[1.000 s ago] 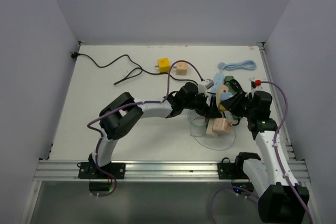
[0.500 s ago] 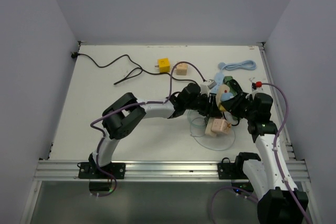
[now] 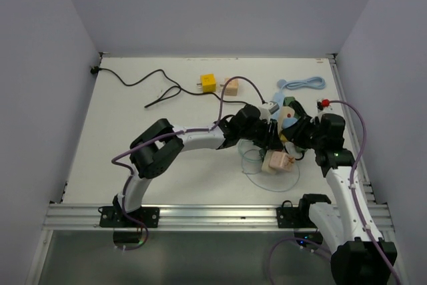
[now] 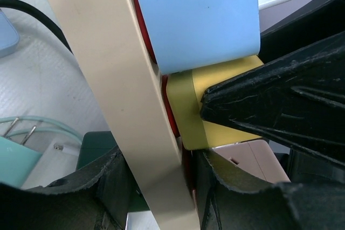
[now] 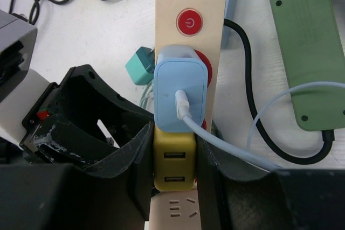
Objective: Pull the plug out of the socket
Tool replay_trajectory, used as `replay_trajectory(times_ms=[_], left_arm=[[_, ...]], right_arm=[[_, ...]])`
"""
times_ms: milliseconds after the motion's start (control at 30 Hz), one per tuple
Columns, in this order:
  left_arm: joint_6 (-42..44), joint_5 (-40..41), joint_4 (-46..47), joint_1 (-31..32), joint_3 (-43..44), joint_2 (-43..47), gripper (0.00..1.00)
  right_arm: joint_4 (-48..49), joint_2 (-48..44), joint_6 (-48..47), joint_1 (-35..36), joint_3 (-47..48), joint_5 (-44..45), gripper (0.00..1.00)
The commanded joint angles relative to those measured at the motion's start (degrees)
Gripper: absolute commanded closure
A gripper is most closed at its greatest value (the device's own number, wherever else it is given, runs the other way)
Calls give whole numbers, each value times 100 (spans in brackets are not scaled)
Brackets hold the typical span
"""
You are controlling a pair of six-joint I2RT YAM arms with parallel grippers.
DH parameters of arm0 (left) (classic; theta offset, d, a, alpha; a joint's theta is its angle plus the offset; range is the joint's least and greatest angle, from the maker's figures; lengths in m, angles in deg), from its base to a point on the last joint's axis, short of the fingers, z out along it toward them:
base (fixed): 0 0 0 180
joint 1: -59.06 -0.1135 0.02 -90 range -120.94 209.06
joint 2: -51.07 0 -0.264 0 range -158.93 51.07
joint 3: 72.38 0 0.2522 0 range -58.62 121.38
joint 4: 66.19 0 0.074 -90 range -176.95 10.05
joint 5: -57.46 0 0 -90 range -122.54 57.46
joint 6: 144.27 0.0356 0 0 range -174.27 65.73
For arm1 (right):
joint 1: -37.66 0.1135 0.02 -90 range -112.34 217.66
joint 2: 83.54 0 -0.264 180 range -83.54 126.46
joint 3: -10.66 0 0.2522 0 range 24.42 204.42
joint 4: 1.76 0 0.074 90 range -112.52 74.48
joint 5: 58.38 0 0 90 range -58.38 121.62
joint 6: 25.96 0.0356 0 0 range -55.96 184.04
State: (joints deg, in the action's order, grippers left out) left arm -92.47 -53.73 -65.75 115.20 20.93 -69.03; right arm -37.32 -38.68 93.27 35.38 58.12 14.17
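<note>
From above, the left gripper (image 3: pixel 269 135) and the right gripper (image 3: pixel 295 134) meet right of centre over the surface (image 3: pixel 133 138), in a knot too crowded to read. In the left wrist view, a cream strip (image 4: pixel 108 68) runs diagonally down the frame and passes between this gripper's own dark fingers at the bottom edge, which appear clamped on it. A light blue charger (image 4: pixel 194 20) sits plugged in at the top, and just below it a mustard plug (image 4: pixel 186 106) has the other gripper's finger pressed against its side. In the right wrist view, that plug sits low in the centre, flush against the strip with black fingers tight on both sides, so the right gripper is clamped on it. A dark green strip (image 5: pixel 302 41) lies apart at upper right, with no plug showing. The grasp and the bracing look done. The pull itself is left, since the plug shows no gap from its outlet.
</note>
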Motion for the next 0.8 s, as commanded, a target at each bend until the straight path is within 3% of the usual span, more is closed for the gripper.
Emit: replay_trajectory(times_ms=[0, 133, 300, 500, 767], left_arm=[[655, 869, -935, -77, 306, 65, 100], [770, 1178, -1409, -42, 544, -58, 100], [840, 1241, -1727, -24, 659, -181, 100], [306, 215, -393, -200, -184, 108, 100], [-372, -824, 1145, -621, -940, 302, 100]], right_arm=[[-192, 110, -287, 184, 681, 425, 100], [-482, 400, -304, 771, 919, 1048, 100], [-650, 427, -269, 914, 1008, 1297, 100], [-439, 287, -24, 826, 753, 1052, 100], [-184, -4, 196, 62, 595, 111, 100]])
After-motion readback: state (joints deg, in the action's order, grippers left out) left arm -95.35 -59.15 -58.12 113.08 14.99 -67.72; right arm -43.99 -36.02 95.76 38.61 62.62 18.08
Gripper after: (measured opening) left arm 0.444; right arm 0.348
